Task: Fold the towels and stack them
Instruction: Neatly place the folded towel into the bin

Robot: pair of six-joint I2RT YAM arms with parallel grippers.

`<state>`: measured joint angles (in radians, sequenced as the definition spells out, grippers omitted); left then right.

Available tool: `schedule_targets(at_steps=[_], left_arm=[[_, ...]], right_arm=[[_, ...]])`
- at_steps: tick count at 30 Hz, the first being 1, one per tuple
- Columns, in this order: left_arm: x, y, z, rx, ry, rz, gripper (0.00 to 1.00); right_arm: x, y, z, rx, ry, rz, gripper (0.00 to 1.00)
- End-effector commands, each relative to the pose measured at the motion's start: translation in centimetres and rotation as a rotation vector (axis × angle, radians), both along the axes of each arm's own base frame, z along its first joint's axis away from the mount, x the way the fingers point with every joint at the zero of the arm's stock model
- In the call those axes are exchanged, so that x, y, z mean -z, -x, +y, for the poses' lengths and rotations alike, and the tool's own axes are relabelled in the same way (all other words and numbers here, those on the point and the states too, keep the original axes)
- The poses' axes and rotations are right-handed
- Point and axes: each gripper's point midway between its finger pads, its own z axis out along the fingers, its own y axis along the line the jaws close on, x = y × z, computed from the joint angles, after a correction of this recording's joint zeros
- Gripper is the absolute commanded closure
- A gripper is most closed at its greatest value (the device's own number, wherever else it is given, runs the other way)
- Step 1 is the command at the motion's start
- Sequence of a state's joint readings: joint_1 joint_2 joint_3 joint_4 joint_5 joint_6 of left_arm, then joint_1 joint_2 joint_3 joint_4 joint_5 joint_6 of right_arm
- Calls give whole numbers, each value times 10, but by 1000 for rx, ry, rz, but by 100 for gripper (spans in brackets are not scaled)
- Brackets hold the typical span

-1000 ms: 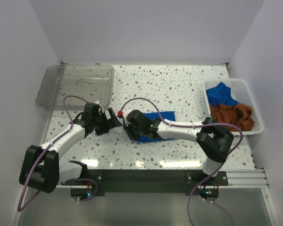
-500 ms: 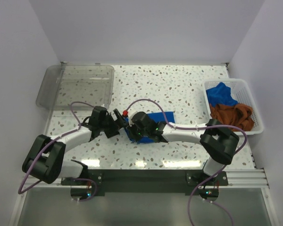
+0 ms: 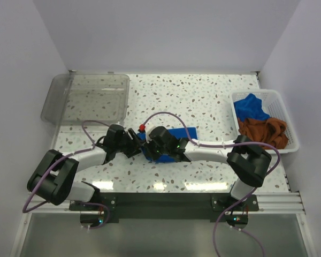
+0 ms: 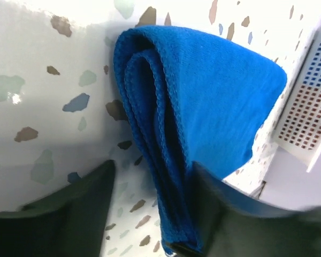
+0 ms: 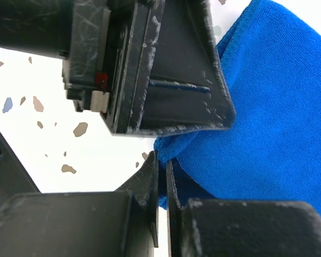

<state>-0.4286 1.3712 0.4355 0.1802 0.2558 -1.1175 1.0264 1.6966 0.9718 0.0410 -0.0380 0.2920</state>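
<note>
We count three towels. One folded blue towel (image 3: 184,132) lies mid-table (image 3: 203,96). A second blue towel (image 3: 251,106) and one rust-brown towel (image 3: 265,131) sit in the single white basket (image 3: 290,126) at the right. One clear tray (image 3: 85,99) sits far left. Only the left wrist view shows the left gripper (image 4: 152,167) spread wide astride the folded blue towel's layered edge. Only the right wrist view shows the right gripper (image 5: 162,166) pinched to a slit at that towel's edge. We cannot tell whether it has caught any cloth.
</note>
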Motion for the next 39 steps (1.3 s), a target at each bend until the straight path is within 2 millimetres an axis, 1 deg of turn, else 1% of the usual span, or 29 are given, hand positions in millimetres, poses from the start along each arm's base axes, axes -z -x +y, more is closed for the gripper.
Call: schedule_targets(at_steps=[1,6,7,9,10,11,12,14,15,17,18,20,21,22,23,24,25,26,27,29,30,31,32,34,35,36,37,38,39], left_arm=[[8,-6,3,-14,-32,-25,44],[4,-15,-3,50,-53,-83,78],[5,-16,-4,63,-60,-90,91],[0,-22,-4,94,-85,-123,100],[-2,-23,-7,114,-87,-131,100],[-1,-22,-5,144,-119,-135,100],[-10,-31,-8,158,-129,-159,100],[-10,-32,-5,189,-182,-147,100],[-22,-45,-7,214,-206,-192,100],[-26,-49,-2,258,-268,-194,100],[-42,-64,-6,264,-277,-232,100],[-48,-74,4,289,-353,-237,100],[-64,-92,3,287,-370,-272,100],[-66,-98,12,288,-400,-257,100],[-70,-106,17,312,-434,-280,100],[-83,-124,18,311,-448,-309,100],[-83,-128,26,314,-466,-281,100],[-88,-141,41,303,-485,-288,100],[-100,-158,46,293,-488,-310,100],[-110,-175,67,276,-519,-313,100],[-127,-192,71,263,-534,-352,100],[-132,-199,82,249,-557,-349,100],[-154,-214,86,245,-584,-403,100],[-153,-224,96,250,-623,-379,100],[-169,-237,105,238,-650,-416,100],[-165,-243,109,245,-665,-406,100],[-163,-245,122,236,-687,-379,100],[-175,-252,130,227,-712,-400,100],[-169,-256,137,231,-724,-375,100]], right_arm=[[-19,-4,11,-5,-76,-23,100],[-14,-2,13,-10,-75,-8,100],[-12,-3,13,-11,-72,-6,100],[-11,-3,13,-8,-63,-6,94],[-12,-4,13,-9,-62,-9,84],[-13,-4,12,-12,-55,-11,65],[-15,-4,11,-11,-52,-17,54],[-18,-4,6,-14,-31,-24,36],[-23,-4,3,-14,-32,-34,18],[-22,1,-9,-13,3,-31,5],[-29,1,-15,-2,2,-46,1],[-25,9,-32,7,38,-31,1],[-38,12,-37,12,16,-44,1],[-31,17,-50,26,53,-28,1],[-35,19,-56,36,55,-28,1],[-36,22,-63,41,66,-29,1],[-47,22,-71,62,57,-52,1],[-42,27,-83,72,91,-37,1],[-42,28,-91,85,105,-42,1],[-45,31,-110,120,127,-57,1],[-47,33,-115,126,129,-62,1],[-47,34,-119,135,131,-62,1],[-46,36,-126,144,141,-66,1],[-45,37,-131,153,146,-69,1],[-45,37,-133,155,146,-72,1],[-44,36,-135,165,152,-77,1],[-43,36,-136,167,157,-79,1],[-44,35,-136,171,156,-83,1],[-43,33,-137,176,168,-86,1]])
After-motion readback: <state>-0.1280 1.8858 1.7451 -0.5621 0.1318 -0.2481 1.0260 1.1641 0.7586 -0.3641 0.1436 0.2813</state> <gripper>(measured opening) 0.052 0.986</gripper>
